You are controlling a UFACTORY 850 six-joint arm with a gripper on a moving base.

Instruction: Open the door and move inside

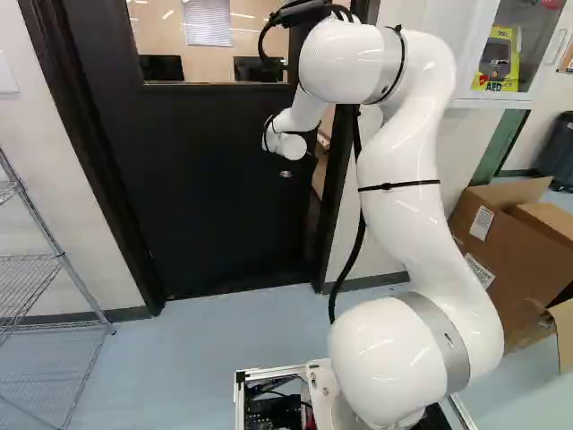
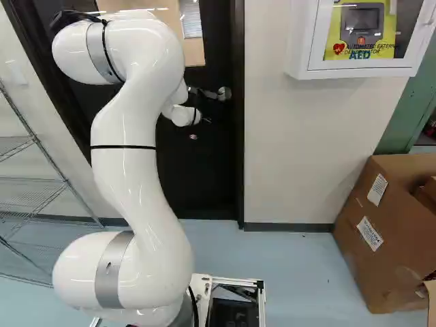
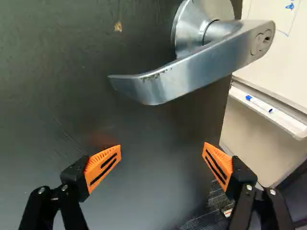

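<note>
At the dark door (image 2: pixel 204 163), the gripper (image 2: pixel 206 120) shows only as a small dark part beyond the white wrist, just below the silver lever handle (image 2: pixel 223 94). In the wrist view the gripper (image 3: pixel 161 149) stands open, its orange pads wide apart with nothing between them. The handle (image 3: pixel 192 69) lies ahead of the fingertips, off to one side of the gap, untouched. Past the door's free edge (image 3: pixel 225 103), another room shows through a gap, so the door stands ajar.
Beyond the door edge are a whiteboard tray (image 3: pixel 283 115) and a marker (image 3: pixel 259 104). The door frame (image 1: pixel 338 193) stands close to the arm. A wire shelf (image 1: pixel 58 255) is left of the doorway; a wall cabinet (image 2: pixel 361 71) and cardboard boxes (image 2: pixel 371 231) are to the right.
</note>
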